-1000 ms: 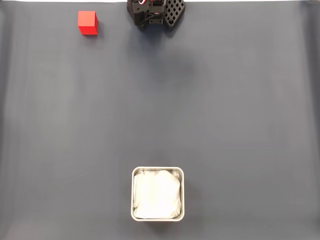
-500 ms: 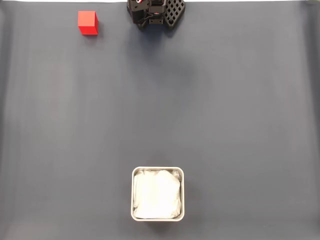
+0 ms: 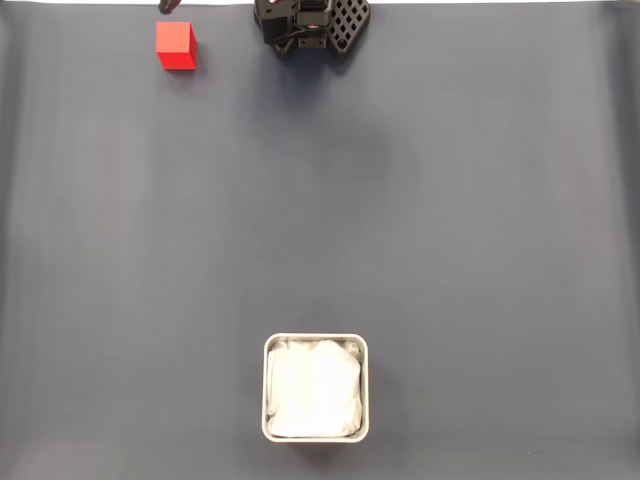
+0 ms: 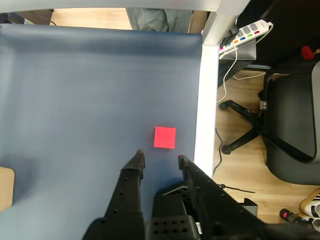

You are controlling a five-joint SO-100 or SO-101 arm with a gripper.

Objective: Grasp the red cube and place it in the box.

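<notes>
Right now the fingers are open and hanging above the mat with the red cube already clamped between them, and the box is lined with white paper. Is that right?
Not quite. The red cube is not clamped: the wrist view shows it lying on the mat ahead of the open fingers, apart from both. The rest holds; the fixed view shows the box with its white paper lining.
</notes>
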